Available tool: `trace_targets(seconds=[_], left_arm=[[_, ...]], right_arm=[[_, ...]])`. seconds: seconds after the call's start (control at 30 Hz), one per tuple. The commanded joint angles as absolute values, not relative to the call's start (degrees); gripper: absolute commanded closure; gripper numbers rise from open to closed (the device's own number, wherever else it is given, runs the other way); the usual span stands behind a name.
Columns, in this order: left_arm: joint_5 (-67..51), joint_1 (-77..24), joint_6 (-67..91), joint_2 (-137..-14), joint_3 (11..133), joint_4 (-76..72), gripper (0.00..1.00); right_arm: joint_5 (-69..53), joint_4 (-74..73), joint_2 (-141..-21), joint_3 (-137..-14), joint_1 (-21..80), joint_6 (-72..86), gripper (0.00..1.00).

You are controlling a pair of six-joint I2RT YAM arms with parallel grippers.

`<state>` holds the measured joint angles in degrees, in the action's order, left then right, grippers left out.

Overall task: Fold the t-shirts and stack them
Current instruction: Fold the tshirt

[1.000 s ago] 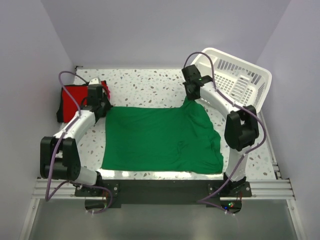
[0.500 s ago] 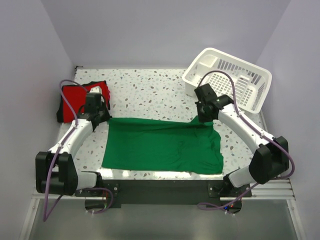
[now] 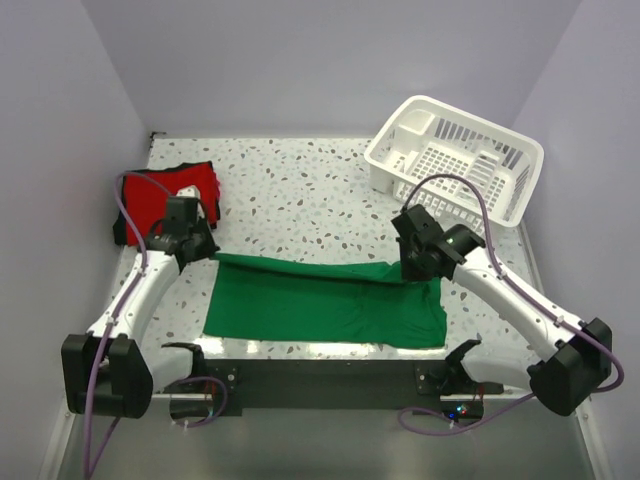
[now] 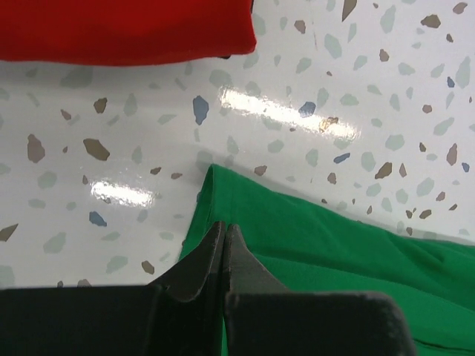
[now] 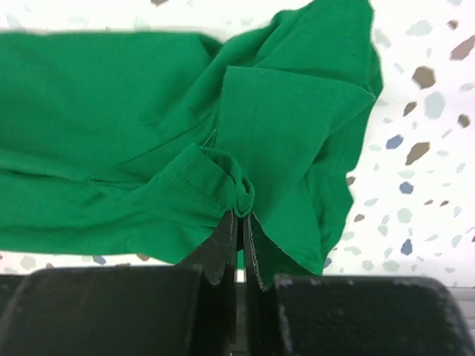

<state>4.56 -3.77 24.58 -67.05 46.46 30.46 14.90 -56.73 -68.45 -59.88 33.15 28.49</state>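
Note:
The green t-shirt (image 3: 325,303) lies across the near middle of the table, its far edge doubled over toward the front. My left gripper (image 3: 203,250) is shut on its far left corner (image 4: 211,194). My right gripper (image 3: 415,268) is shut on a bunched fold at its far right corner (image 5: 239,194). The red t-shirt (image 3: 165,197) lies folded at the far left, behind my left gripper; it also shows in the left wrist view (image 4: 126,30).
A white slatted basket (image 3: 455,160) stands tilted at the far right. Grey walls close in left, back and right. The table's front edge (image 3: 320,352) runs just below the green shirt.
Both grippers have pulled the green shirt's far edge toward the front, folding it over. The shirt now covers about two-thirds of its earlier depth. The basket is fully uncovered.

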Motion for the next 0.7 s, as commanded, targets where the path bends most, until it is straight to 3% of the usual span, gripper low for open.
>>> trace_targets(seconds=[0.0,0.4,0.43,0.47,0.5,0.57,0.63,0.67], left_arm=[[4.84,-3.43,25.75,-64.51,46.32,34.10,1.00],[6.68,-3.43,30.67,-60.21,46.67,45.17,0.99],[6.68,-3.43,30.85,-59.68,46.58,46.92,0.90],[6.51,-3.43,31.28,-58.11,46.58,47.46,0.70],[6.59,-3.43,31.55,-57.31,46.58,47.98,0.60],[6.59,-3.43,32.25,-54.85,47.19,49.39,0.38],[6.50,-3.43,32.69,-53.62,48.51,50.36,0.33],[6.33,-3.43,32.70,-53.35,49.04,50.27,0.31]], right_arm=[[15.38,-60.29,-66.71,-58.28,36.55,33.30,1.00],[16.17,-62.40,-64.51,-53.09,45.52,40.95,1.00],[16.08,-62.40,-64.60,-52.30,46.14,41.31,1.00],[15.74,-62.40,-64.60,-51.86,47.53,42.00,1.00],[15.47,-62.75,-64.60,-51.16,48.33,42.27,1.00],[15.03,-63.19,-64.25,-50.54,50.87,43.24,0.87],[14.94,-64.60,-63.11,-50.71,51.94,43.51,0.70],[14.85,-65.56,-62.50,-50.97,51.94,43.51,0.66]])
